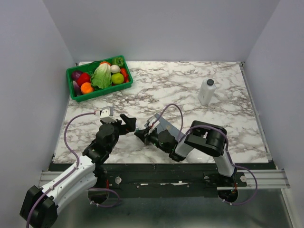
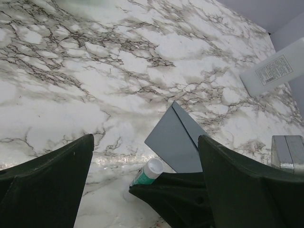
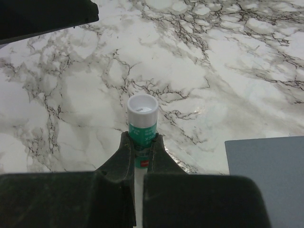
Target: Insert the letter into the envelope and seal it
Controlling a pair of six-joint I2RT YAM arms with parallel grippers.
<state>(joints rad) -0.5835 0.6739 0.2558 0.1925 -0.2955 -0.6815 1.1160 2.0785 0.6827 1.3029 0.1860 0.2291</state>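
From the top view I see the white marble-patterned table (image 1: 190,80), veined in grey and glossy. A green plastic basket (image 1: 102,92) of vegetables sits at the upper left and a white cylindrical bottle (image 1: 206,91) with a dark cap stands at the upper right. The left gripper (image 1: 128,122) and the right gripper (image 1: 141,134) meet tip to tip near the middle of the frame, low over the marble. The envelope (image 1: 167,126), a flat slate-grey paper rectangle, lies just right of them, partly under the right arm and its cable. In the left wrist view my own two dark, matte, wedge-shaped fingers (image 2: 47,185) stand wide apart with nothing between them but the scene beyond. In that gap the right gripper's dark tip pokes in from the bottom of the frame holding a glue stick (image 2: 151,170), a small tube with a white round end and a teal-green label. The envelope lies flat above it, one corner pointing to the upper part of the frame, with a straight fold line across it. The bottle lies along the upper right edge. In the right wrist view the two fingers (image 3: 126,156) are pinched on the glue stick's labelled body, its white end pointing up the frame. The envelope's smooth grey corner fills the lower right, and a dark left finger crosses the upper left corner.
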